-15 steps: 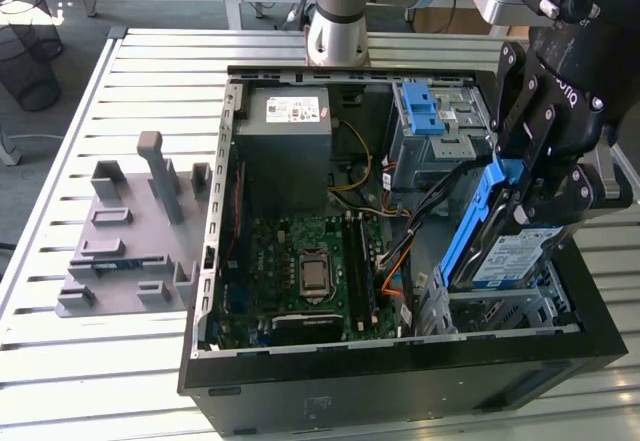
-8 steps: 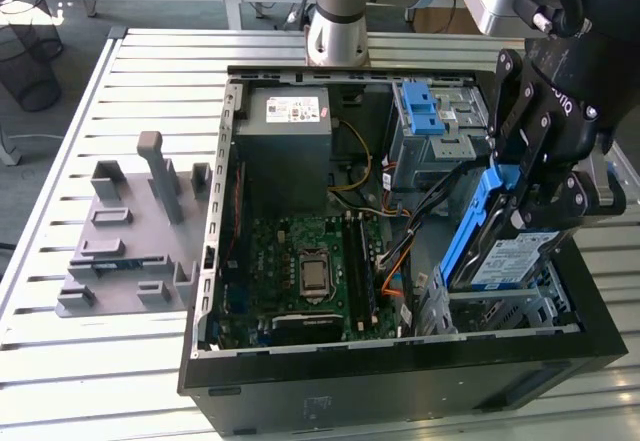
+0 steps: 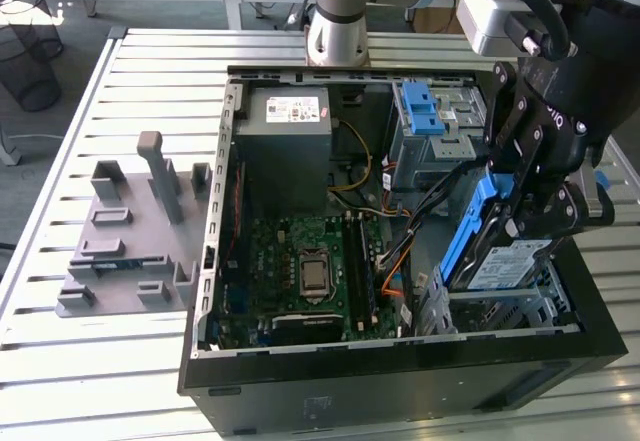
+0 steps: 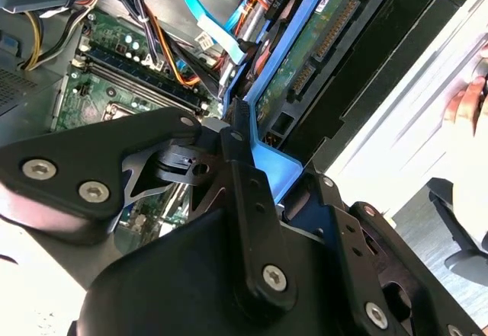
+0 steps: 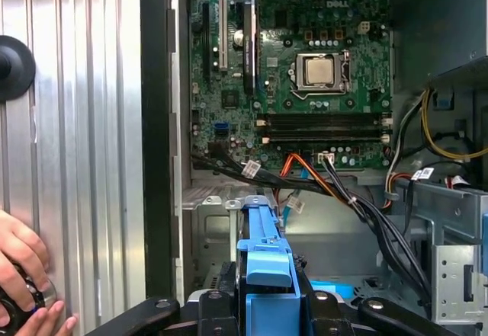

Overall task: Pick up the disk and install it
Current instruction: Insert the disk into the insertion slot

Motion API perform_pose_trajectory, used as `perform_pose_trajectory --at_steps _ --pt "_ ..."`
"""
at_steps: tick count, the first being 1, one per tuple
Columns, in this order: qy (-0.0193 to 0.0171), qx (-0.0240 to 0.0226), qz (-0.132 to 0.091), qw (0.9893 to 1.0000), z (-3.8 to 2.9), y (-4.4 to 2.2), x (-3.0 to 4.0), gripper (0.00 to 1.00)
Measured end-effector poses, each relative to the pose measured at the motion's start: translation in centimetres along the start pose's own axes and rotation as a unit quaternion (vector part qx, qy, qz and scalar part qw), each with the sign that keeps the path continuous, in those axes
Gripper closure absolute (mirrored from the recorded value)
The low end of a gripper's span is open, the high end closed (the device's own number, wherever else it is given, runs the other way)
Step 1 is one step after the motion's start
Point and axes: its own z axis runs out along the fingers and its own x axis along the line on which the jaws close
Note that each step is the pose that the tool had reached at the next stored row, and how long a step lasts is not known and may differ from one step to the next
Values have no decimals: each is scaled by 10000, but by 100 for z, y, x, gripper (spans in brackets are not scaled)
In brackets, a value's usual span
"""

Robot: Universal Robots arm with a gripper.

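The disk, a silver drive with a white-and-blue label and blue plastic rails, hangs tilted at the front corner of the open computer case on the exterior view's right. My gripper is shut on its blue rail from above. The disk's lower edge sits at the grey metal drive cage; whether it touches, I cannot tell. In the second wrist view the disk's green circuit side faces the camera, with the gripper clamped on the blue rail. In the first wrist view the blue rail rises between the fingers.
Inside the case lie the motherboard, a grey power-supply box and an upright blue latch piece on a grey bay. Cables cross beside the disk. A grey fixture plate lies on the table. A person's hand rests nearby.
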Motion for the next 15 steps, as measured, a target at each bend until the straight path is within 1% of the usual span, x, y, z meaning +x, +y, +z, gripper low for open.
perform_pose_trajectory --at_steps 9,15 --pt "1 0 0 10000 88 1 -2 64" --pt "1 0 0 10000 100 1 -2 64"
